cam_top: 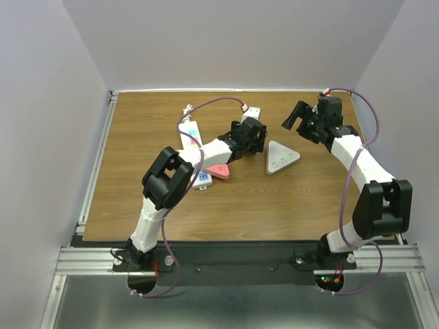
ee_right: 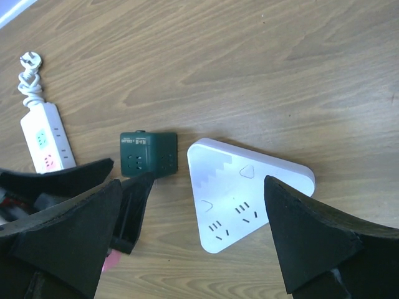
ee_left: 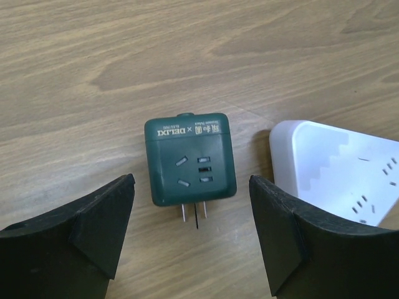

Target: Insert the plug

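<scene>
Two robot arms work over the table, a left arm and a right arm. On the wood I count one dark green adapter plug, one white triangular socket block, one long white power strip, one pink triangular piece and one small white block.

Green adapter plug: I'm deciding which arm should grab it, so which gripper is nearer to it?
Left. The left gripper is open and straddles the green adapter plug. The right gripper hangs open farther away, nearer the white triangular power strip.
</scene>
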`<action>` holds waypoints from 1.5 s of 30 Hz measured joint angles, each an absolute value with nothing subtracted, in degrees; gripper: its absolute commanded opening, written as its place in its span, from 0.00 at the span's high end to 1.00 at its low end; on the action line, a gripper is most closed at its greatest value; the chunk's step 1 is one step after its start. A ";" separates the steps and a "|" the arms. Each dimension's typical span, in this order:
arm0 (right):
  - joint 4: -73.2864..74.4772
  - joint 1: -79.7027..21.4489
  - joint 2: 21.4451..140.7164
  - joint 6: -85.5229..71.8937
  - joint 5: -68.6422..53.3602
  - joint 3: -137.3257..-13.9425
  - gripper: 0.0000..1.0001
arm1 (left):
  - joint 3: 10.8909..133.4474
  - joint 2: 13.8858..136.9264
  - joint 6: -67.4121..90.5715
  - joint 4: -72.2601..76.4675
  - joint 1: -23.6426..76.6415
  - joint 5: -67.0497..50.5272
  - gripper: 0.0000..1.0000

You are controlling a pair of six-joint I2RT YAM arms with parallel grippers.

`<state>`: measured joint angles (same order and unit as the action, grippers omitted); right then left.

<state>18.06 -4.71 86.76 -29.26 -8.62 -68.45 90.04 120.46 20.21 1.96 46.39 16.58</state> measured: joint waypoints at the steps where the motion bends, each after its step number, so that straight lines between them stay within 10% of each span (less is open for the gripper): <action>1: 18.22 -4.62 86.52 -29.15 -8.84 -68.25 0.00 | 90.80 121.21 19.88 1.69 46.39 16.78 0.14; 10: 18.63 -4.10 83.05 -28.42 -9.74 -67.24 0.00 | 93.91 126.30 18.44 0.38 46.39 16.82 0.16; 20: 18.87 -3.36 82.21 -28.25 -12.95 -65.47 0.00 | 93.21 127.57 18.48 2.55 45.10 12.27 1.00; 45: 9.78 -2.96 74.22 -22.61 -63.86 -71.33 0.00 | 52.90 70.83 3.79 22.94 39.24 -35.70 1.00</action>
